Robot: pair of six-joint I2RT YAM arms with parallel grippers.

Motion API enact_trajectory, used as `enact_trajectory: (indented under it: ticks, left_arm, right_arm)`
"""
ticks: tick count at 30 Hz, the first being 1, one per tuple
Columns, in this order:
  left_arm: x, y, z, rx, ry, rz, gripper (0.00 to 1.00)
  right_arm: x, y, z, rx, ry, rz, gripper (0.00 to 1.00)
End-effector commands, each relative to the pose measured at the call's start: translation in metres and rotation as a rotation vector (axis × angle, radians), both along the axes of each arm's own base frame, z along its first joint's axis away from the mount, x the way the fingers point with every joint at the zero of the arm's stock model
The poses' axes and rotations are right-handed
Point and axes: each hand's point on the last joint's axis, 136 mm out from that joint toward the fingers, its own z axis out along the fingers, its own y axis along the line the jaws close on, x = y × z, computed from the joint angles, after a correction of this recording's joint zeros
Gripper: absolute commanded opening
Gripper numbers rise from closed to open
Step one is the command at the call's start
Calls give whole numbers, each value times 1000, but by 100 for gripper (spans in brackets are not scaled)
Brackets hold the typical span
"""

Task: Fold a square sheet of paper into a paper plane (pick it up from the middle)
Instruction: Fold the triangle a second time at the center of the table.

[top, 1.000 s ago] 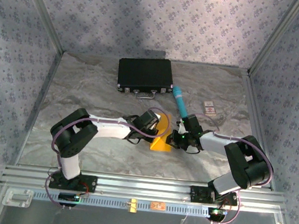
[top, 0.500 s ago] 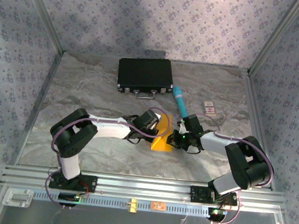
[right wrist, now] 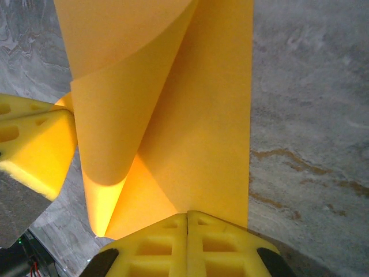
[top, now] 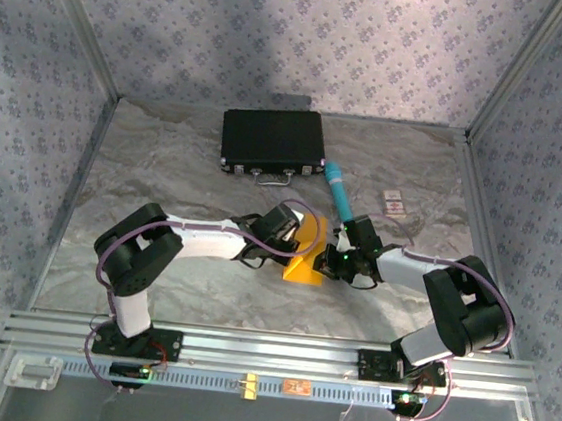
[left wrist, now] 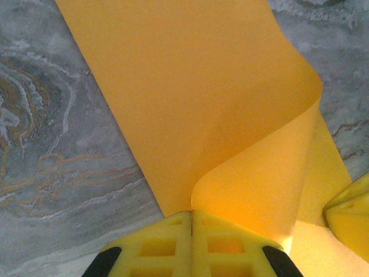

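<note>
1. Your left arm reaches toward the table's middle with its elbow folded back. The left gripper (top: 295, 251) has its jaws pressed together on the square sheet of paper (left wrist: 190, 104).
2. Your right arm reaches in from the opposite side. The right gripper (top: 332, 261) is clamped on the same sheet.
3. Both grippers sit close together, facing each other.

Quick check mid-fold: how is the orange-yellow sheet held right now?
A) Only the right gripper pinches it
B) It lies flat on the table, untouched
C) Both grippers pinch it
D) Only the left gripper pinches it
C: the left gripper and the right gripper are each shut on an edge of the square sheet of paper, which curls up between them.
</note>
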Motion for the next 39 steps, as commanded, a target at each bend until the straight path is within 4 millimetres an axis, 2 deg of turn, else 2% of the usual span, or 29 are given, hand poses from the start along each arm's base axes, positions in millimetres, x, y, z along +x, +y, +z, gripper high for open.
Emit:
enact_trajectory:
  ticks: [1, 25, 30, 39]
  left_arm:
    - [8, -7, 9, -21, -19, -5, 1]
    - [5, -8, -6, 12, 21, -27, 2]
    - [1, 1, -14, 44, 62, 13, 1]
    - [-11, -4, -9, 23, 105, 60, 1]
  right_arm:
    - [-10, -12, -11, -52, 34, -10, 0]
    - [-9, -11, -9, -52, 33, -7, 1]
    - [-6, -10, 0, -40, 5, 10, 4]
    - [-3, 0, 29, 34, -59, 27, 9]
